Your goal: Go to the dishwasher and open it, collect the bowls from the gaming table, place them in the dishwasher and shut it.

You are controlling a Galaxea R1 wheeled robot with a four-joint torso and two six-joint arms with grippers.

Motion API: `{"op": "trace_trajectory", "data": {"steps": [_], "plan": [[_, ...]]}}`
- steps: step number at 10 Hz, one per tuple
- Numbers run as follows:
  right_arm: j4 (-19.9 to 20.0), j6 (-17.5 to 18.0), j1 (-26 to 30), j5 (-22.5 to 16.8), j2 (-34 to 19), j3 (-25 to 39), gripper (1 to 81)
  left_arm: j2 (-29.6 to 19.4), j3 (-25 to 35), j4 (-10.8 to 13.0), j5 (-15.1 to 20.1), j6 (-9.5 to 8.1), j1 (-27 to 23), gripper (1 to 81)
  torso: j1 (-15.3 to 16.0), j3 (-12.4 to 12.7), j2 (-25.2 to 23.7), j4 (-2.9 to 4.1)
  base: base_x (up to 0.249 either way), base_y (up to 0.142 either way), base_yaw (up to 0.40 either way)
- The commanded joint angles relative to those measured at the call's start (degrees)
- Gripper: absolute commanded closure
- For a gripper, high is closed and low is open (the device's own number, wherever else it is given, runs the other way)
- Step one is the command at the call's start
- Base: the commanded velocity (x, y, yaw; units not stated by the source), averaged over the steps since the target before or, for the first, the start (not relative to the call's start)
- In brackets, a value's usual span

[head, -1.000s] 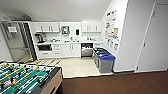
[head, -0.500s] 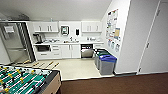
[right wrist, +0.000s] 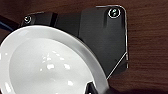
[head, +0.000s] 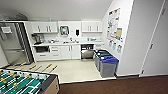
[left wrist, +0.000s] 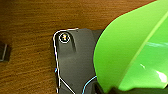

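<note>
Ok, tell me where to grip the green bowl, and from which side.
Pinch the green bowl at its rim, one finger inside, one outside, coming edge-on from the side. Its wall is thin, wide and curved, so only the lip fits; the left gripper looks clamped there.

I'm looking into a kitchenette: the dishwasher [head: 87, 53] sits under the counter [head: 67, 43] at the back wall, three bins [head: 106, 63] before it to the right, a fridge [head: 13, 46] far left, the foosball table [head: 22, 83] nearest me, lower left.
</note>
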Motion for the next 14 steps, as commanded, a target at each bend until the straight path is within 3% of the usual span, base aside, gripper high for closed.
{"op": "trace_trajectory", "data": {"steps": [1,14], "plan": [[-0.7,-0.2,2.2,-3.0,-0.3,0.0,81.1,-0.9,-0.4,0.2,1.6,0.39,-2.5,81.1,0.0,0.0,0.0,0.00,0.206,0.000,0.000],[-0.8,-0.2,2.1,-3.5,-0.2,-0.1,81.1,-0.8,-0.4,0.3,1.7,0.47,-2.5,81.1,0.0,0.0,0.0,-0.02,0.206,0.000,0.000]]}}
